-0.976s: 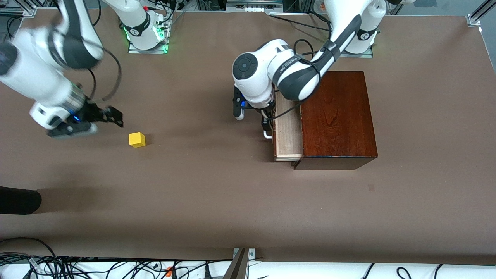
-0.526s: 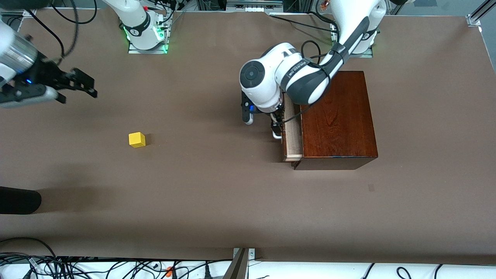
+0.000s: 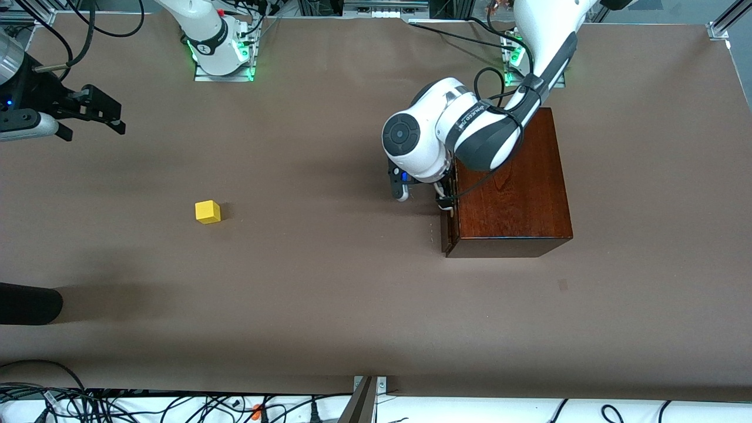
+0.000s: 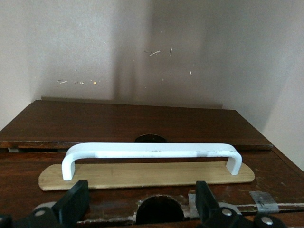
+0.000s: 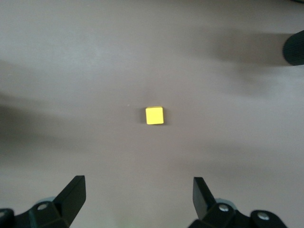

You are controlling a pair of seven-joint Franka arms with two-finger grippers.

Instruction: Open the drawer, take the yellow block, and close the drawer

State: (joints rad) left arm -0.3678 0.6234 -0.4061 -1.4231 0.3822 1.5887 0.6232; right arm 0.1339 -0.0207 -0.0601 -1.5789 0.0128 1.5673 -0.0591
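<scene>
Two claws to report, and I start with the left gripper point(image 3: 445, 201): its fingers point(image 4: 76, 203) stand apart, both on the same side of the white loop handle point(image 4: 151, 154), gripping nothing, right against the drawer's dark front. I judge the drawer point(image 3: 447, 226) pushed home, since no pale tray shows at the wooden box point(image 3: 511, 179), which sits toward the left arm's end of the table. That arm reaches down from its base at the table's top edge, elbow bent over the box lid, wrist pointing at the drawer front. My right gripper point(image 3: 88, 120) hangs wide open and empty over the table's end nearest the right arm, its fingers point(image 5: 71, 194) spread, camera looking down on the yellow block point(image 3: 207, 212). The block rests on bare table, well apart from the box, nearer the front camera than the right gripper. I expect it to be light, rigid and flat-faced, so I would pinch two parallel side faces squarely; a skewed grip could let it twist out.
</scene>
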